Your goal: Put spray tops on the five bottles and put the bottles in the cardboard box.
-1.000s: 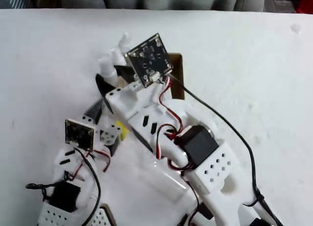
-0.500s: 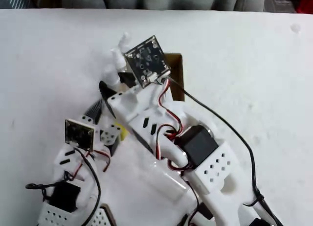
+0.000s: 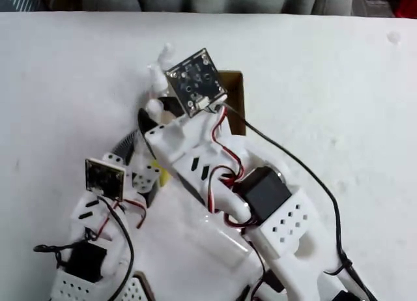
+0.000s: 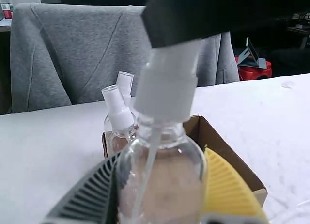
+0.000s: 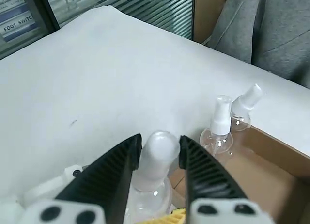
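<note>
High view: on the white tabletop [image 3: 339,73] the left arm sits in the lower left of the frame. Its left pincer [image 3: 144,160], with one grey and one yellow finger, points toward the centre. The right arm comes from the lower right up to the upper centre, and its right pincer [image 3: 152,113] is at a white spray top [image 3: 154,107]. The cardboard box [image 3: 234,96] shows partly, just right of the right arm's wrist camera.

Left wrist view: the left pincer is pressed on a clear bottle [image 4: 162,180], which stands upright between its fingers. The spray top sits on the bottle's neck, and a black pincer grips it from above. Behind, two capped bottles [image 4: 118,120] stand in the box.

Right wrist view: the black fingers [image 5: 118,161] of the right pincer pinch the spray top from both sides. The box with the two bottles is just beside it.
</note>
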